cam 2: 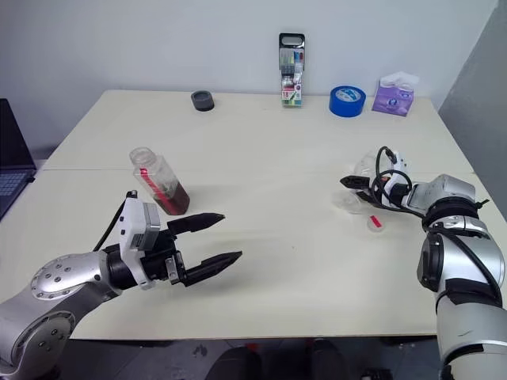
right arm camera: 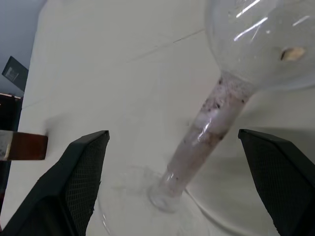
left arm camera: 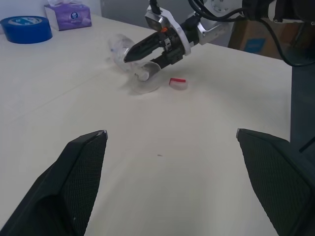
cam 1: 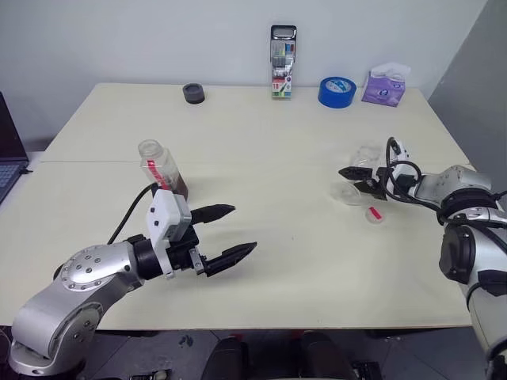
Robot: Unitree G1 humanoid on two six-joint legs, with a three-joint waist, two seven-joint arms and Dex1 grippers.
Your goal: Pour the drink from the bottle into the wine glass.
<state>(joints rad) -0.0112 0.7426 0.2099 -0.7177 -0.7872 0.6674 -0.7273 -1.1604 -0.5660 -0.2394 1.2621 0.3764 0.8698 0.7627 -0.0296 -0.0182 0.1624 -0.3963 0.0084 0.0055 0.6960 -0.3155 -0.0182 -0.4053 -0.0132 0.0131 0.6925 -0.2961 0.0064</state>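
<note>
a: fig. 1. right claw [cam 1: 358,179], jaws wide and empty, either side of the stem of the wine glass [right arm camera: 209,123] at the counter's [cam 1: 261,142] right side. left claw [cam 1: 230,235] likewise wide, holding nothing, near the front left.

b: and the bottle [cam 1: 162,169]?

a: uncapped, just behind the left claw, standing upright; the drink [cam 2: 176,199] pools dark at its base. a small red cap [cam 1: 374,214] lies beside the glass.

b: best practice for this step?

a: judged: centre the stem between the jaws, close gently low on the stem, and keep the bowl upright, since thin glass slips and tips.

b: unclear features?

a: whether the glass stands or lies on its side cannot be told from overhead. the clear bowl nearly vanishes against the counter, and the foot is cut off in the right wrist view.
</note>
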